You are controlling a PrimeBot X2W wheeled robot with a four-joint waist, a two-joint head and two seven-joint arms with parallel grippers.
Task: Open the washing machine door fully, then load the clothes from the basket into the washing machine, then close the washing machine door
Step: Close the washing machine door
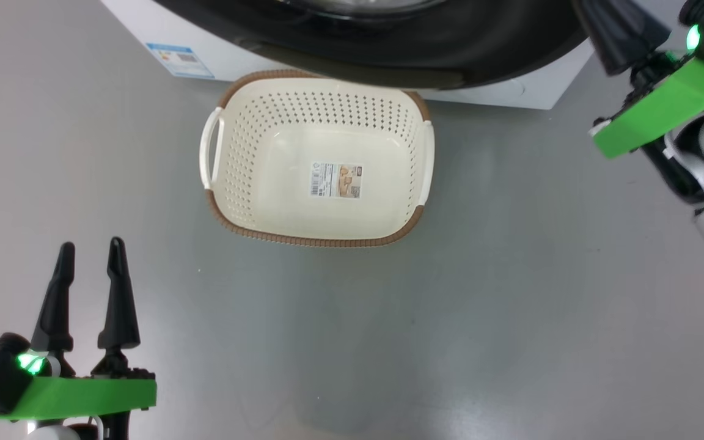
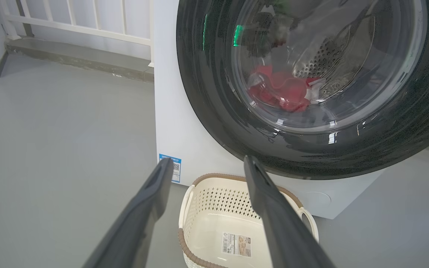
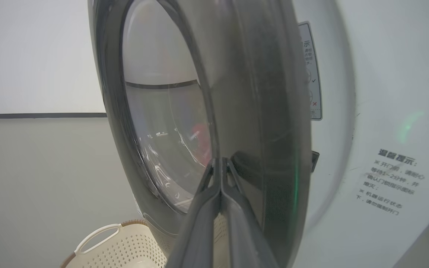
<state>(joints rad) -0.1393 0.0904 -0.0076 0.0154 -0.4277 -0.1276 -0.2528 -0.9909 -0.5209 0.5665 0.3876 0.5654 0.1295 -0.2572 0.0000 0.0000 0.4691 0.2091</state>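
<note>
The cream basket [image 1: 248, 183] stands empty on the floor just in front of the washing machine [image 1: 498, 91]. The glossy black washing machine door [image 2: 207, 93] hangs over its far rim. Through the door's glass, the red and white clothes [image 2: 281, 91] lie in the steel drum. My left gripper [image 1: 92, 253] is open and empty at the lower left, well short of the basket. My right gripper [image 3: 221, 160] is shut, its tips against the door's dark outer rim [image 3: 259, 111]. The door stands a little off the white front [image 3: 385, 93]. In the head view the right gripper [image 1: 602, 24] is at the top right.
Grey floor [image 1: 511, 305] spreads wide to the left, right and near side of the basket. A white railing [image 2: 88, 22] on a low ledge runs behind the machine's left side. A blue label [image 1: 179, 60] marks the machine's lower front corner.
</note>
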